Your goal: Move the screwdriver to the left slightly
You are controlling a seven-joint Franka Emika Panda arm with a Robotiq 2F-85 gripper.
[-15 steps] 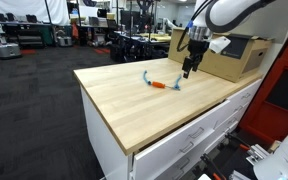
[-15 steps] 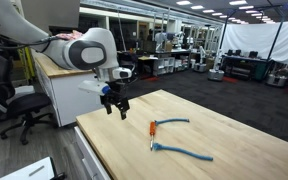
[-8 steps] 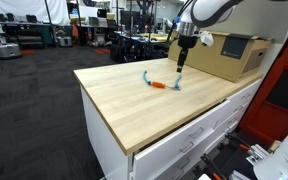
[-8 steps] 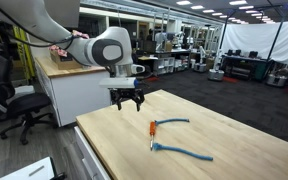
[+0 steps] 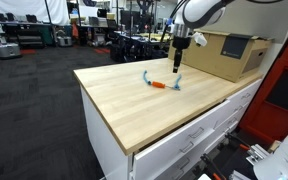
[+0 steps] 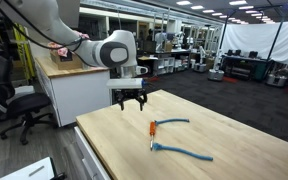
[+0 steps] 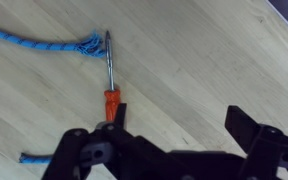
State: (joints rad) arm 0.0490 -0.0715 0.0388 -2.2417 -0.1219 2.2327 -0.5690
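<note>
The screwdriver (image 7: 110,82) has a short orange handle and a thin grey shaft. It lies flat on the wooden table top; it shows in both exterior views (image 5: 160,87) (image 6: 152,128). My gripper (image 7: 174,122) hangs above the table with its jaws wide apart and nothing between them. In the wrist view the orange handle sits just at my left finger, the shaft pointing away toward a blue cord. In the exterior views the gripper (image 5: 176,64) (image 6: 132,102) hovers a short way off the screwdriver, above the table.
Two light-blue cords (image 6: 174,122) (image 6: 184,153) lie either side of the screwdriver; one frayed end (image 7: 88,43) is by the shaft tip. A cardboard box (image 5: 219,55) stands at the table's back. The table (image 5: 124,100) has drawers below.
The arm has shifted a short way toward the screwdriver and now hovers close beside it. The jaws stay open. The screwdriver and cords have not moved.
</note>
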